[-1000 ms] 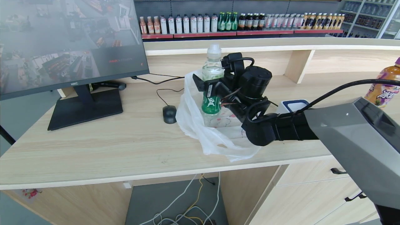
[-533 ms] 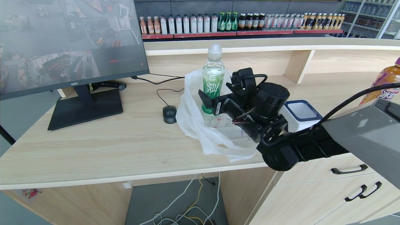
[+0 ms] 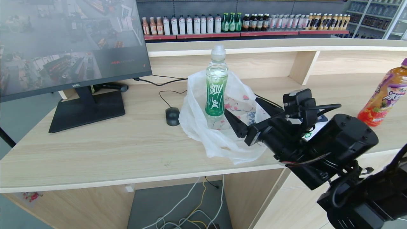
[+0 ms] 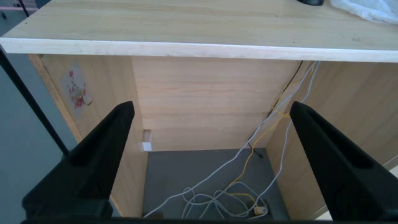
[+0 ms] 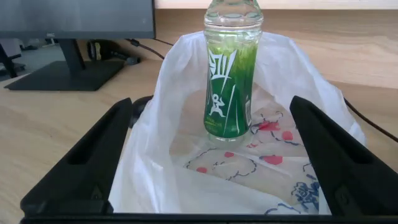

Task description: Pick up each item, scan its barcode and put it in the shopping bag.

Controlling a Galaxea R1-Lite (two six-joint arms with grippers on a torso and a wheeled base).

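My right gripper (image 3: 242, 106) hangs wide and empty just beside the shopping bag (image 3: 197, 124) on the surface (image 3: 111, 146); the green-labelled bottle (image 3: 216, 86) stands upright inside it. My left gripper (image 4: 211, 109) is wide too, low before the surface's front edge.

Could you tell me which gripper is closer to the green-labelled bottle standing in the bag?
Right. The right gripper hangs open beside the shopping bag, facing the bottle; the left gripper is open, down before the counter front, farther off.
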